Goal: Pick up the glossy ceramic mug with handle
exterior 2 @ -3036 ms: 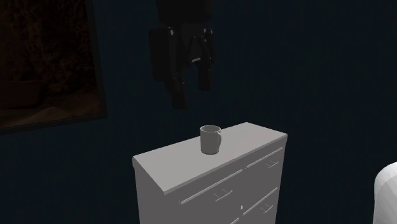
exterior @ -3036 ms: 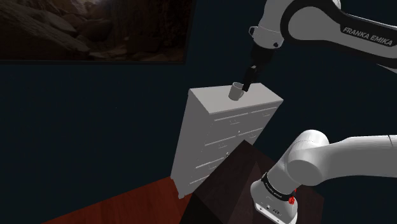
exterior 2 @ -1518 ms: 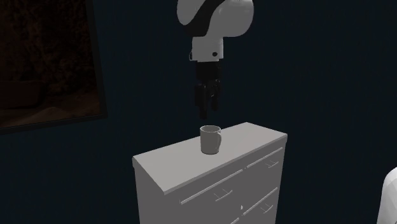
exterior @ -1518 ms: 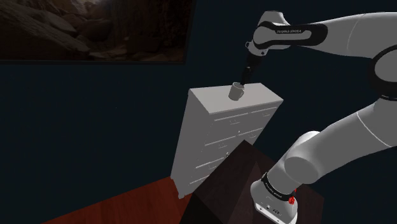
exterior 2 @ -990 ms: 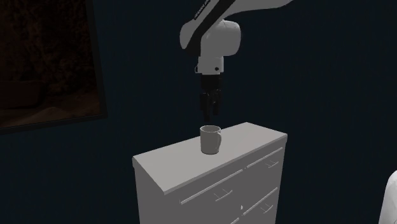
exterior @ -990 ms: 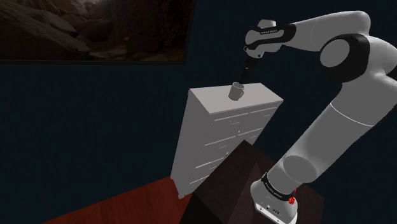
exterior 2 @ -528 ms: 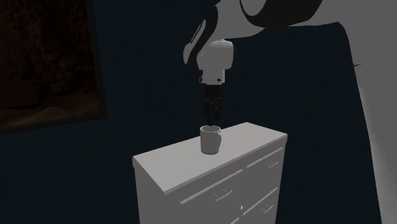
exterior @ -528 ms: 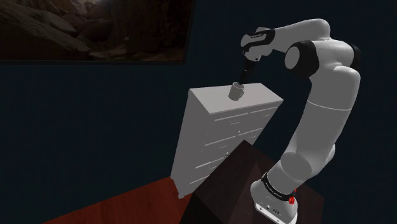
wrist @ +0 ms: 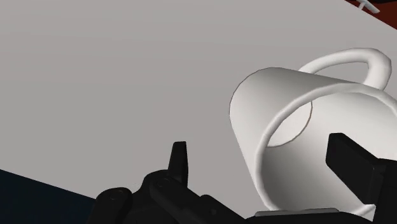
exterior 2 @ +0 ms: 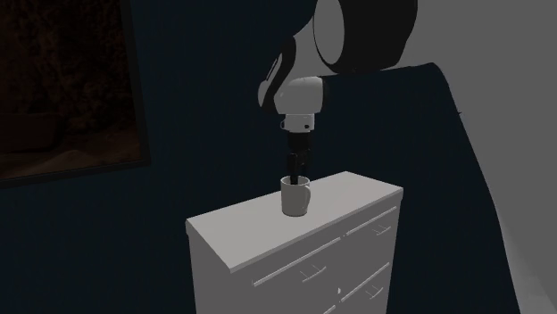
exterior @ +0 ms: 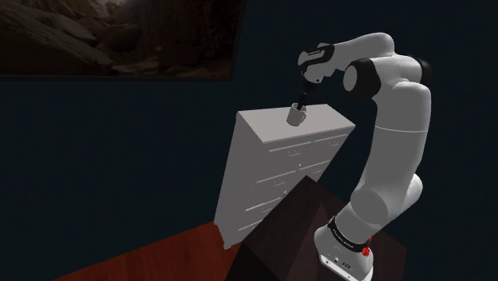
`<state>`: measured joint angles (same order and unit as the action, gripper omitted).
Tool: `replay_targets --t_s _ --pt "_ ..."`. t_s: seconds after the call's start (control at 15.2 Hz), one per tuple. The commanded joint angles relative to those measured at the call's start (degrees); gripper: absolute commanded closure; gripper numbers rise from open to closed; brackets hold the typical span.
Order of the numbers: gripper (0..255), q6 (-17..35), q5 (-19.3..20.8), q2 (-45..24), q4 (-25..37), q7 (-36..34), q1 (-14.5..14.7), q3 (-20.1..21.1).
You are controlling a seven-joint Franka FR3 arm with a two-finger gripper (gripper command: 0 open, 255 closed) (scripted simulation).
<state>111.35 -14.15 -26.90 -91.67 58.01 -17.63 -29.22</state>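
Wrist view showed the fingers (wrist: 179, 162) spread apart and touching nothing, lowered from well above to the rim of the white mug (wrist: 299, 137), which stood upright on the dresser (exterior 2: 241, 236), so closing on it seemed the next step

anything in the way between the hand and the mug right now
Nothing visible stands in the way. The hand hangs right at the rim of the mug, which stands on the dresser. Its open fingers seem to stand either side of one wall of the mug.
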Motion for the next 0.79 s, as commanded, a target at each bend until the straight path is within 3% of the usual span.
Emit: replay_targets --t_s 0.0,0.13,0.2,0.73 --pt "0 1.3 -0.4 -0.7 -0.7 0.3 -0.2 0.2" --pt "0 1.7 -0.5 -0.8 -0.9 0.4 -0.2 0.2" --pt "255 1.6 -0.4 -0.7 -1.0 0.4 -0.1 0.2" --pt "255 1.6 -0.4 -0.7 -1.0 0.4 -0.1 0.2"
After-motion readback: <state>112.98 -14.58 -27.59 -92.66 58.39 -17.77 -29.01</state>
